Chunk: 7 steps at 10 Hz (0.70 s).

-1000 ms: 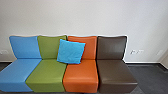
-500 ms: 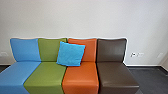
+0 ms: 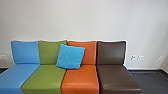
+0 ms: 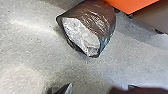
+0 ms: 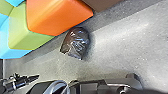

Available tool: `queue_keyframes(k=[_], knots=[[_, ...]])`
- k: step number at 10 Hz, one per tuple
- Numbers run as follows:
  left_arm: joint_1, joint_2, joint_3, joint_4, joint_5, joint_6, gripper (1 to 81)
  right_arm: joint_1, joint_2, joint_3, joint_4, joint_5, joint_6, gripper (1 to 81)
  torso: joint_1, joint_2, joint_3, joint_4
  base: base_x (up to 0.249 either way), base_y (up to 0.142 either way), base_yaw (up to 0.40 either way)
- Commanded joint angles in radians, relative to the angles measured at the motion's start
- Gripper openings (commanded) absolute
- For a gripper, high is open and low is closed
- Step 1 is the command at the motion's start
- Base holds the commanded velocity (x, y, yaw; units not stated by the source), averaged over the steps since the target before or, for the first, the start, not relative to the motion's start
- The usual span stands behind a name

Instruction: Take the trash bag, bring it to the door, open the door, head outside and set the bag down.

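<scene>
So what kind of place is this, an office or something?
Probably an office lounge or waiting area: a row of differently coloured padded seats, a loose blue cushion, and a plain wall behind.

Office lounge, probably — coloured seats (image 3: 80, 77), pale wall (image 3: 82, 20).

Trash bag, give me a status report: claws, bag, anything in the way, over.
No claw on the trash bag. Bag down on the grey floor. Orange seat close beside it, possible snag on that side.
</scene>
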<state>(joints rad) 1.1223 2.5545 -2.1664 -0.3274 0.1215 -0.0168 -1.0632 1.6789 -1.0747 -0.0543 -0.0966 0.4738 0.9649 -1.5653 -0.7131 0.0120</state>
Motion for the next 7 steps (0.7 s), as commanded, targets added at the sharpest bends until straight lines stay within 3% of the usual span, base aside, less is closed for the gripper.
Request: queue_keyframes(k=[1, 3, 5, 7], knots=[[-0.100, -0.031, 0.010, -0.031, 0.063, 0.001, 81.1, 0.157, -0.069, 0.053, 0.028, -0.130, 0.035, 81.1, 0.061, -0.094, 0.000, 0.000, 0.000, 0.000, 0.000], [-0.124, -0.019, 0.010, -0.041, 0.066, 0.001, 81.1, 0.211, -0.069, 0.072, 0.033, -0.164, 0.042, 81.1, 0.103, -0.164, -0.097, 0.000, 0.000, 0.000, 0.000], [-0.161, -0.011, 0.005, -0.042, 0.107, 0.000, 81.1, 0.234, -0.068, 0.081, 0.037, -0.173, 0.042, 81.1, 0.137, -0.219, -0.138, 0.000, 0.000, 0.000, 0.000], [-0.198, -0.011, 0.002, -0.067, 0.129, 0.001, 81.1, 0.237, -0.057, 0.084, 0.036, -0.180, 0.048, 81.1, 0.182, -0.289, -0.204, 0.000, 0.000, 0.000, 0.000]])
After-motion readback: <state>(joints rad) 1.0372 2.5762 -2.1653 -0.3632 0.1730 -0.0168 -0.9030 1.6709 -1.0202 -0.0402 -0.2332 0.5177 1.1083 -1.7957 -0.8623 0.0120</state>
